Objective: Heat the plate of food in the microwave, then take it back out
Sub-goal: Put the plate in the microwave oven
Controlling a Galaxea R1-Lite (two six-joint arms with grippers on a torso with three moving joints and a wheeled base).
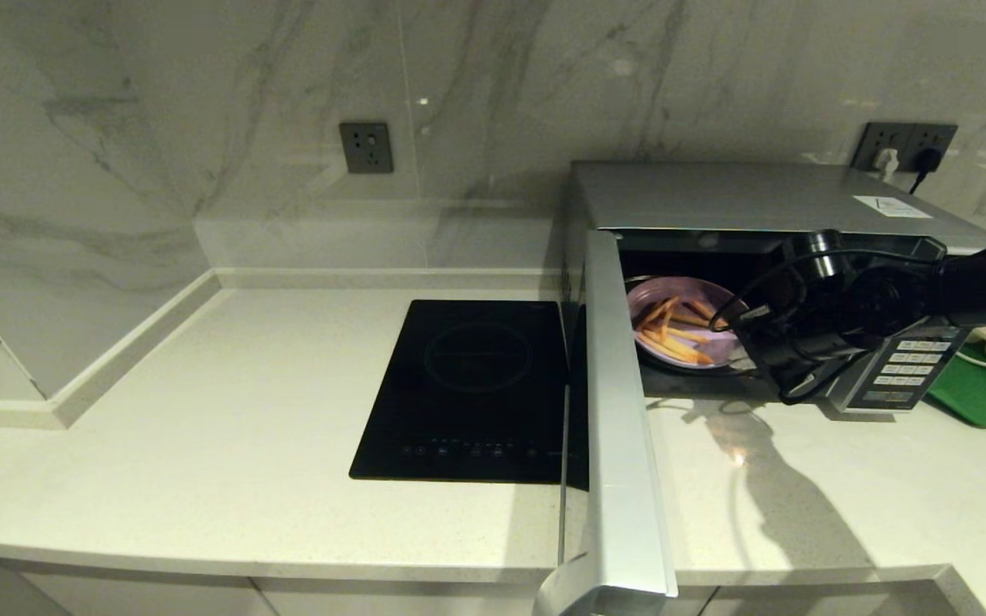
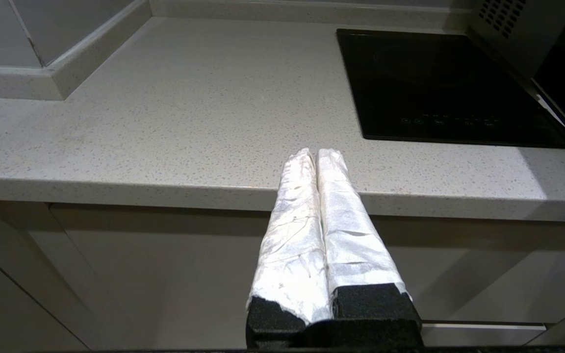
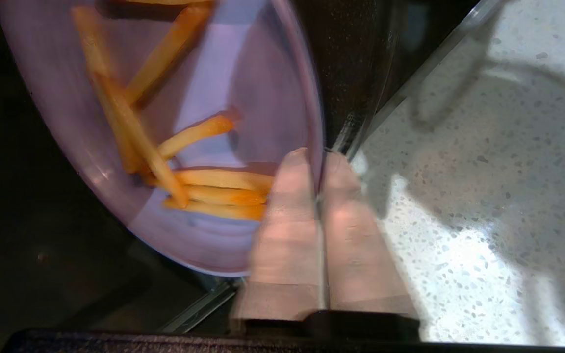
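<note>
The silver-grey microwave (image 1: 750, 201) stands at the right of the counter with its door (image 1: 621, 419) swung wide open toward me. Inside its cavity sits the pale-lilac plate of food (image 1: 681, 334) (image 3: 223, 98), with thin orange fries on it. My right gripper (image 3: 318, 156) reaches into the opening from the right and is shut on the plate's near rim, one finger over the rim and one under it. In the head view the black wrist (image 1: 810, 334) hides the fingertips. My left gripper (image 2: 318, 153) hangs shut and empty in front of the counter's edge, out of the head view.
A flat black induction hob (image 1: 467, 389) (image 2: 439, 83) lies left of the open door. A green tray (image 1: 985, 393) sits right of the microwave, beside its keypad panel (image 1: 908, 364). Wall sockets (image 1: 904, 145) are behind. Pale stone counter (image 1: 202, 411) spreads to the left.
</note>
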